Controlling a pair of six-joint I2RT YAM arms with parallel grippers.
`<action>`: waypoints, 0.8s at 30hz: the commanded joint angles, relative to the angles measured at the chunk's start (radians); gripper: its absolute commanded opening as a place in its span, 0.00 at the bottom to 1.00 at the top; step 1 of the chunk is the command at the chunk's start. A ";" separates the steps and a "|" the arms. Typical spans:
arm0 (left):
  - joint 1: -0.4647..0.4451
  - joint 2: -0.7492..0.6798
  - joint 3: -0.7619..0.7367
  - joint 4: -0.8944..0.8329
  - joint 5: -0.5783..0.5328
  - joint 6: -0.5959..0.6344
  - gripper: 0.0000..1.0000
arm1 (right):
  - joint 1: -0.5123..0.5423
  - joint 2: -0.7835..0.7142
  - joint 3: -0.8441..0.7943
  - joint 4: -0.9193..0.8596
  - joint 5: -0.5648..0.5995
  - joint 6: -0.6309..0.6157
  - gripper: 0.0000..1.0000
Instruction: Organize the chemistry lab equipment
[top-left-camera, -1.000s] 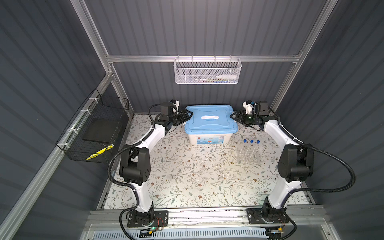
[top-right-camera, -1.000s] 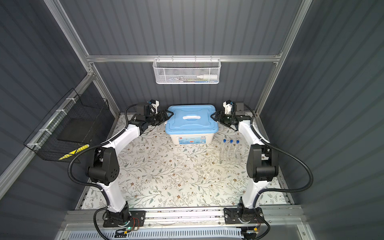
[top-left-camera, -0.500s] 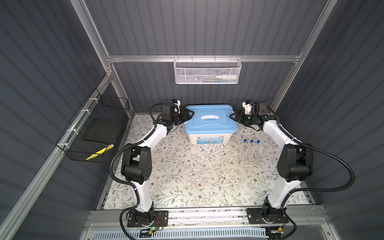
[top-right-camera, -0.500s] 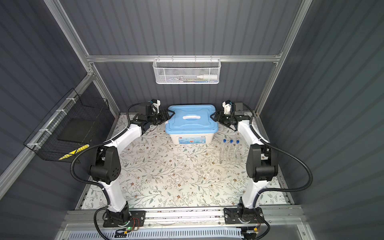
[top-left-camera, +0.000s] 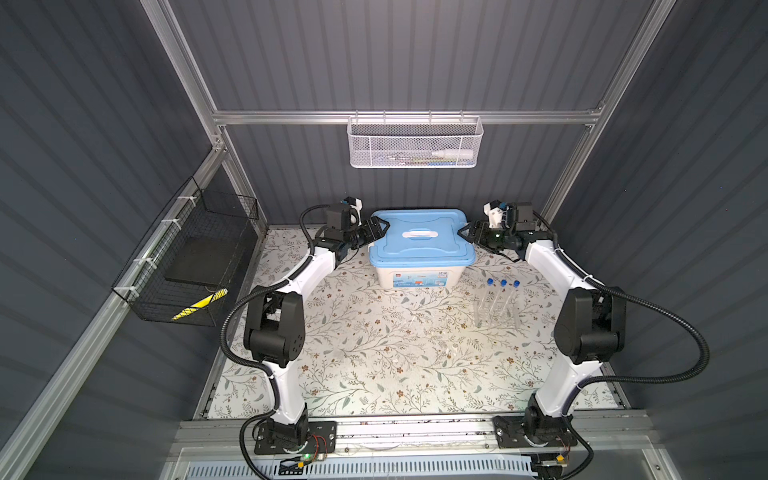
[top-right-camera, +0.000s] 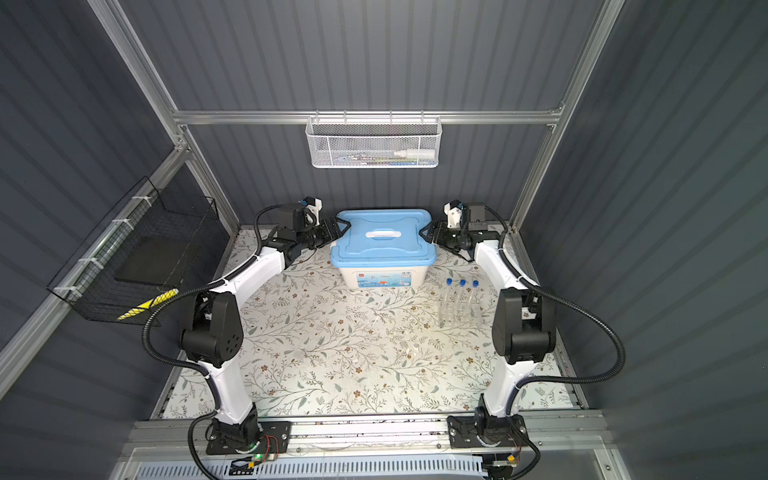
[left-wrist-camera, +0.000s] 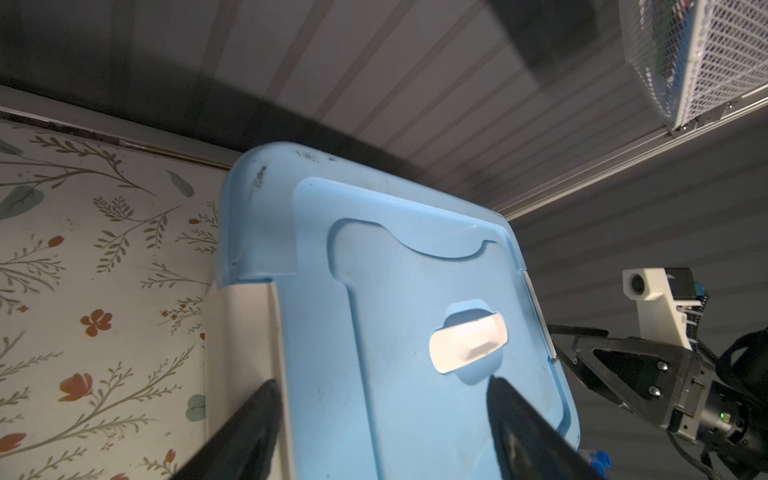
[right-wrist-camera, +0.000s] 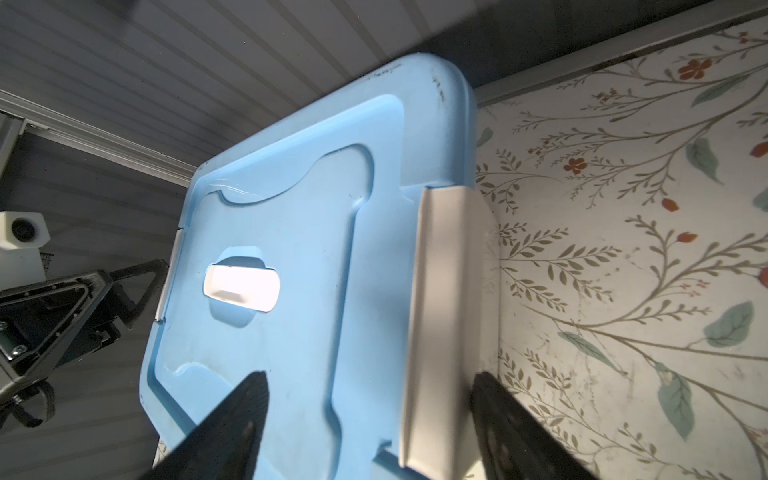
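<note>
Three clear test tubes with blue caps (top-left-camera: 503, 283) (top-right-camera: 462, 283) stand upright in a clear rack (top-left-camera: 496, 309) (top-right-camera: 459, 311) on the floral mat, right of centre in both top views. At the back stands a cream box with a blue lid (top-left-camera: 422, 241) (top-right-camera: 384, 241). My left gripper (top-left-camera: 377, 232) (left-wrist-camera: 382, 380) is open at the box's left end, one finger over the lid and one outside the white latch (left-wrist-camera: 245, 332). My right gripper (top-left-camera: 466, 235) (right-wrist-camera: 368, 374) is open at the right end, straddling the other latch (right-wrist-camera: 444, 311) the same way.
A white mesh basket (top-left-camera: 413, 143) holding small items hangs on the back wall above the box. A black wire basket (top-left-camera: 195, 257) hangs on the left wall. The floral mat (top-left-camera: 374, 365) lies behind the two arm bases, which stand at the front rail.
Both grippers' jaws have spread a little wider at the ends of the box. The left arm has edged slightly toward the box. The box and the tubes have not moved.
</note>
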 joint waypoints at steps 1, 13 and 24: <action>-0.037 -0.020 0.007 -0.140 0.036 0.027 0.85 | 0.010 -0.037 0.020 -0.018 -0.017 -0.017 0.86; 0.041 -0.266 -0.150 -0.163 -0.244 0.173 1.00 | -0.129 -0.287 -0.199 0.063 0.172 -0.119 0.99; 0.086 -0.400 -0.423 -0.142 -0.653 0.288 1.00 | -0.227 -0.511 -0.596 0.335 0.541 -0.231 0.99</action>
